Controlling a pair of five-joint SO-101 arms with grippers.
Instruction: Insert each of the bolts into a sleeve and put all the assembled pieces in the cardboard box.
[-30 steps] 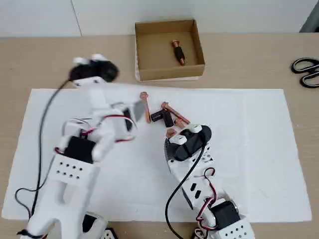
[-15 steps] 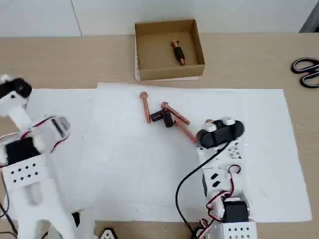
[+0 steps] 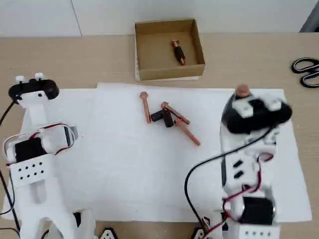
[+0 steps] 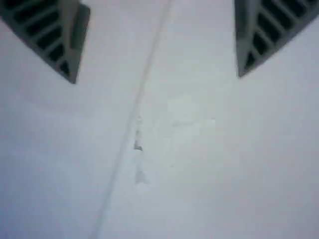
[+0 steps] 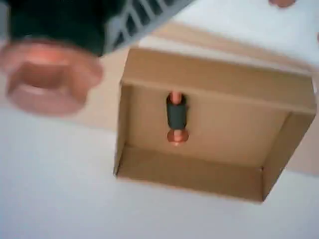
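Note:
The cardboard box [image 3: 141, 50] stands at the table's far edge with one assembled bolt-and-sleeve piece [image 3: 178, 52] inside; in the right wrist view the box [image 5: 149, 172] and that piece [image 5: 175, 117] lie ahead. Three copper bolts [image 3: 145, 107] [image 3: 175, 113] [image 3: 187, 132] and two black sleeves [image 3: 157, 116] [image 3: 168, 120] lie clustered on the white sheet [image 3: 124, 169]. My right gripper [image 3: 242, 94] hangs to the right of the pile, shut on a copper bolt [image 5: 50, 74]. Over the sheet's left part, my left gripper [image 4: 157, 69] is open and holds nothing.
Scissors [image 3: 306, 69] lie on the wooden table at the far right edge. The sheet's raised fold line [image 4: 134, 129] runs under the left gripper. The left arm's body [image 3: 35, 149] stands over the sheet's left edge.
The left arm has swung away from the pile to the sheet's left side. The right arm has pulled away from the pile to the right, carrying one bolt.

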